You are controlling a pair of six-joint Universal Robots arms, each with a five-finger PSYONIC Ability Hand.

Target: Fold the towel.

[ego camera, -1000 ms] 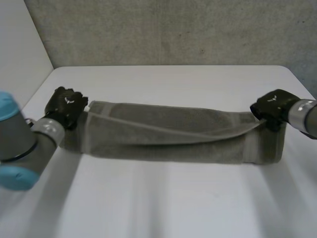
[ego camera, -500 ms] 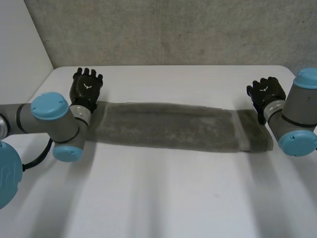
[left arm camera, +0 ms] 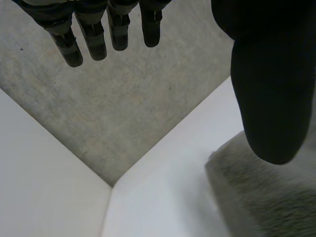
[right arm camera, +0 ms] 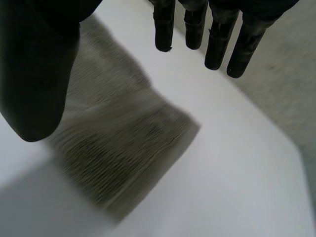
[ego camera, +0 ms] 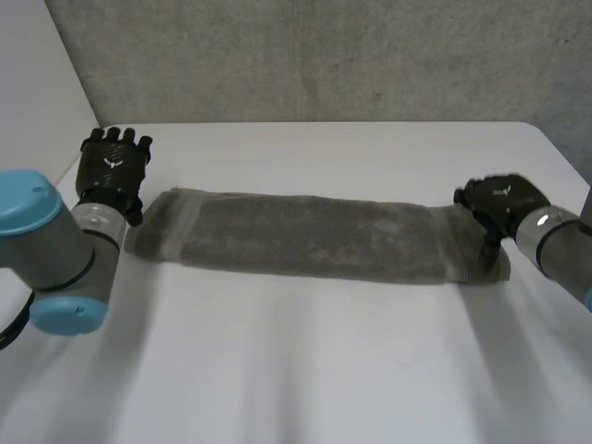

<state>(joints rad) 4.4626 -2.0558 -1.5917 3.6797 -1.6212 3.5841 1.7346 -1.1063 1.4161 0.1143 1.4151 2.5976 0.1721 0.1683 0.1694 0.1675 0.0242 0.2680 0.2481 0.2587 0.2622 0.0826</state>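
Observation:
A grey towel (ego camera: 305,236) lies folded into a long narrow strip across the white table (ego camera: 305,370). My left hand (ego camera: 113,166) hovers just beyond the strip's left end, fingers straight and holding nothing. In the left wrist view the fingers (left arm camera: 94,34) spread apart from the thumb, with the towel's end (left arm camera: 266,197) lying under the thumb. My right hand (ego camera: 495,205) is at the strip's right end, open and empty. In the right wrist view its fingers (right arm camera: 207,29) stand straight above the towel's end (right arm camera: 113,143).
A grey wall (ego camera: 314,55) backs the table's far edge. A white side wall (ego camera: 37,102) stands at the left. The table's near half is bare white surface.
Both hands let go of the towel's ends and opened. The raised top layer dropped flat onto the strip. The left hand has risen a little; the right stayed by its end.

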